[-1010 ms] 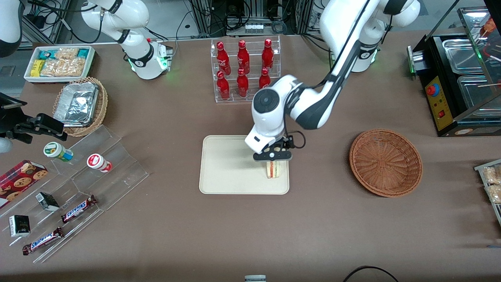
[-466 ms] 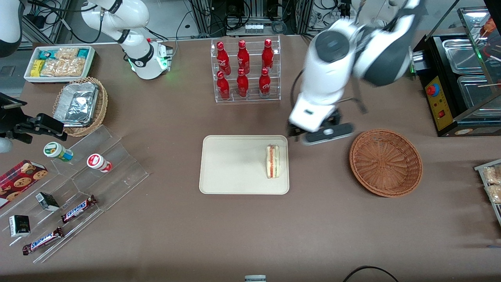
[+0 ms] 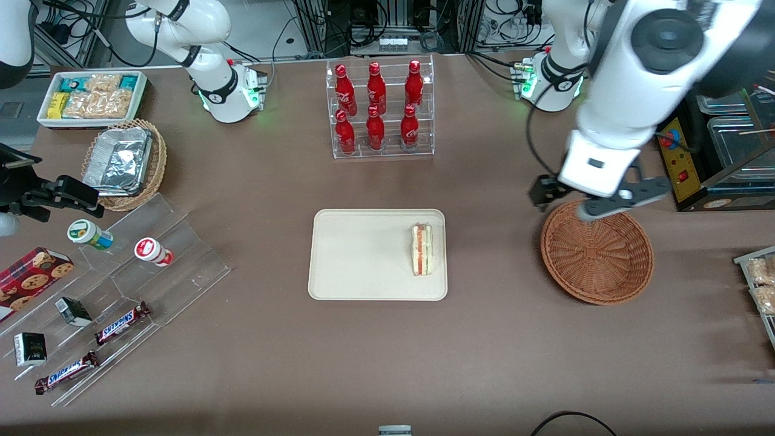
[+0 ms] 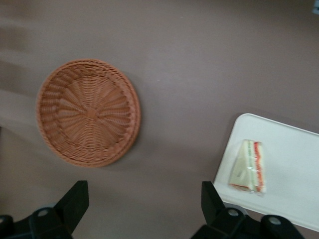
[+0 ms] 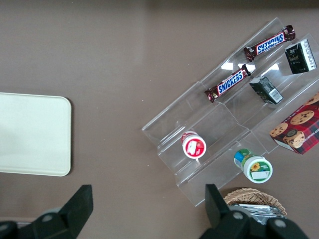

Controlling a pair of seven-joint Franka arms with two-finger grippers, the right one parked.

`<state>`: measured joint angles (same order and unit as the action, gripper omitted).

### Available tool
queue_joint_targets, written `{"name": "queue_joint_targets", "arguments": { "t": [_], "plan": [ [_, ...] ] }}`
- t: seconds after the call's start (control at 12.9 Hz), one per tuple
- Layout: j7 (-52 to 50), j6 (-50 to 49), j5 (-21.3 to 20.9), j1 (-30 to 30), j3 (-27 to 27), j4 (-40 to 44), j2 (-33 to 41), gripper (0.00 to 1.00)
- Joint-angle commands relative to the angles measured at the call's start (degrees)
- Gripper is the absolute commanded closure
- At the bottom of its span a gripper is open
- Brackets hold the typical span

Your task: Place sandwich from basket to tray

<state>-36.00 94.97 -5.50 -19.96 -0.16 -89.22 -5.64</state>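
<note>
A sandwich (image 3: 422, 249) lies on a cream tray (image 3: 357, 254) at mid-table, close to the tray's three o'clock edge and apart from the empty wicker basket (image 3: 597, 251) farther out at three o'clock. The gripper (image 3: 599, 198) hangs above the basket's twelve o'clock rim with its fingers apart, holding nothing. The placing looks done, so little can go wrong; because the sandwich sits so near the rim, a low sweep of the arm across the tray might knock it off.

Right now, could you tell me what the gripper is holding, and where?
Nothing. The gripper hangs open above the basket; the sandwich lies on the tray.
</note>
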Motion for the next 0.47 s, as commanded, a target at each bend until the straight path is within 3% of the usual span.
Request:
{"name": "queue_joint_targets", "arguments": {
  "t": [0.0, 0.39],
  "plan": [
    [4.87, -2.24, 0.75, 4.04, -0.72, -2.36, 3.09, 0.0],
    [18.49, -3.47, 3.91, 13.36, -1.33, -4.99, 6.78, 0.0]
  ]
}}
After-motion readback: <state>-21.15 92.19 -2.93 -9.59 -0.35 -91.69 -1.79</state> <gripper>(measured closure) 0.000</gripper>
